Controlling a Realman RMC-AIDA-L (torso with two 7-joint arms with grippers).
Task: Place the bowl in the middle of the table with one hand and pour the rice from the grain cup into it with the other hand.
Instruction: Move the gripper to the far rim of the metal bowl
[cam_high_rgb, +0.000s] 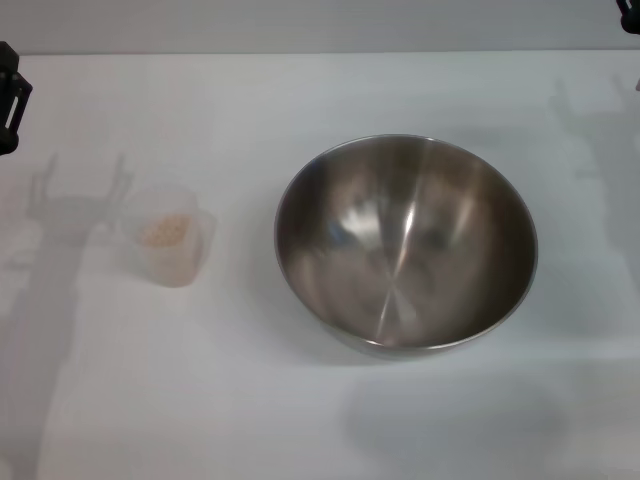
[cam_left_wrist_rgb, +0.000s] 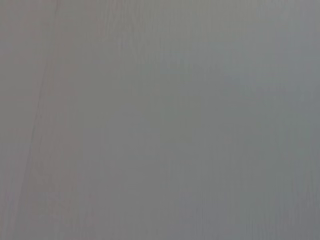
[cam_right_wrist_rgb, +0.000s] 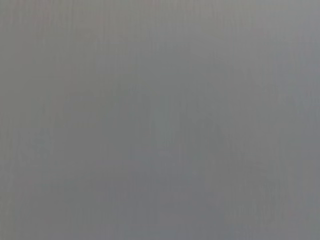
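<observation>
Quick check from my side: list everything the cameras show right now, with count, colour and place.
bowl: one, shiny steel, empty, right of the table's middle.
grain cup: one, frosted translucent, upright, left of the bowl and apart from it.
rice: small beige heap inside the grain cup.
table: one, white, fills the head view.
left gripper: black, at the far left edge, clear of the cup.
right gripper: black, top right corner, barely visible.
Both wrist views show only plain grey.

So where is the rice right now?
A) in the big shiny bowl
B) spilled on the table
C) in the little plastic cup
C: the pale rice sits inside the grain cup, standing on the table to the left of the bowl, which is bare metal inside.
</observation>
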